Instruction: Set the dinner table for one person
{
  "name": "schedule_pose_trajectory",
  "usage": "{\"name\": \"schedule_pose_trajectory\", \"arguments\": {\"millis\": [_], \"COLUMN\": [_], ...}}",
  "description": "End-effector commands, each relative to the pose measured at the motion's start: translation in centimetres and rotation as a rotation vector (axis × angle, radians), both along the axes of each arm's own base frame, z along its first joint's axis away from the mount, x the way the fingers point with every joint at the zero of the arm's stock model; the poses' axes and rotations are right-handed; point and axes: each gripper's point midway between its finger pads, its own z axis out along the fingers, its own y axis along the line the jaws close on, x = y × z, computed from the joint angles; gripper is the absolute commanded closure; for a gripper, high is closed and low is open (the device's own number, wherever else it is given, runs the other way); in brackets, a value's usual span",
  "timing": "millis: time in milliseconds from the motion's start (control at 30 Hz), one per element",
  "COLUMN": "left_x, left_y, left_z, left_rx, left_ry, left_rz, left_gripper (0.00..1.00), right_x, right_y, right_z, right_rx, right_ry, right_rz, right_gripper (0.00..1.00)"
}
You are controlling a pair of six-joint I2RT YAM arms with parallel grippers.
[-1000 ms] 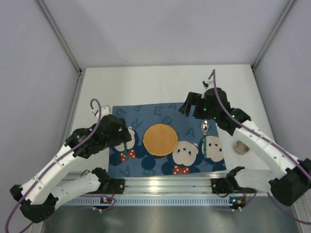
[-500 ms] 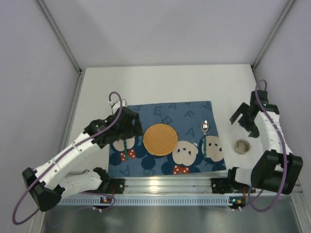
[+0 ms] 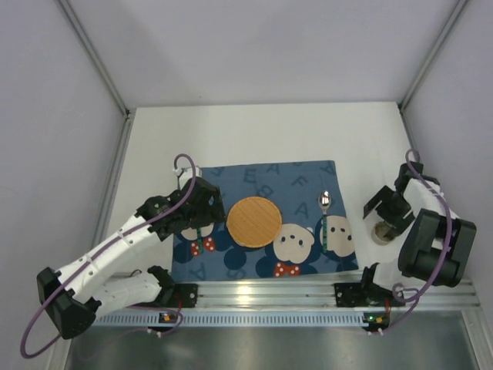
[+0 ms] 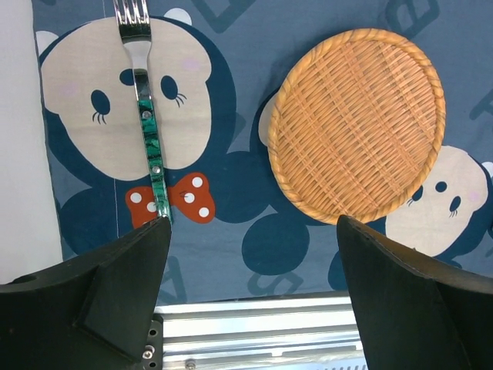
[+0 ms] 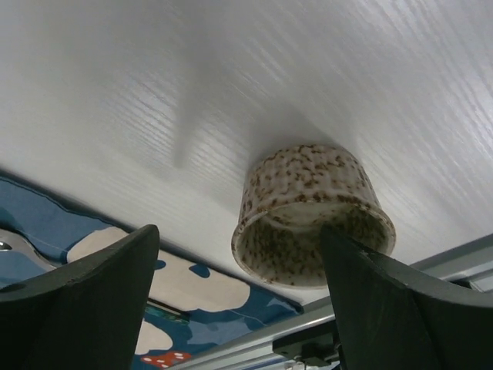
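The white dinner table (image 3: 254, 139) carries a blue cartoon placemat (image 3: 254, 173). On the mat lie a round woven plate (image 3: 253, 221), a green-handled fork (image 3: 198, 233) to its left and a green-handled spoon (image 3: 324, 220) to its right. A speckled cup (image 3: 383, 231) stands upright on the bare table right of the mat. My left gripper (image 3: 202, 210) hovers open and empty over the fork and the plate (image 4: 358, 123). My right gripper (image 3: 387, 206) is open just above the cup (image 5: 308, 208). Its right finger (image 5: 400, 308) overlaps the cup's rim in the right wrist view.
The ribbed aluminium rail (image 3: 262, 297) runs along the near edge, just below the mat (image 4: 254, 316). Grey walls with metal posts close in the table at the left, back and right. The cup stands close to the rail and the right arm's base.
My right arm has swung off the mat's top right to the table's right side and come down to the cup. My left gripper has moved right and stays over the fork.
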Motion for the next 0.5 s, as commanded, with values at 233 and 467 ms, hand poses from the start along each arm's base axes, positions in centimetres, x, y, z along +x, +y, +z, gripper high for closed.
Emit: {"name": "schedule_pose_trajectory", "arguments": {"millis": [233,467], "left_x": [2.1,3.3], "left_y": [-1.3,-1.3], "left_z": [-0.5,0.1], "left_rx": [-0.021,0.001], "left_ry": [-0.007,-0.008], "left_rz": [-0.011,-0.028], "left_gripper": [0.06,0.06], "right_x": [1.2,5.6], "right_y": [0.7,-0.2], "right_z": [-2.9,1.2], "right_rx": [0.03,-0.049], "right_ry": [0.014,-0.096], "right_rz": [0.03,0.058], "right_gripper": [0.82,1.0]}}
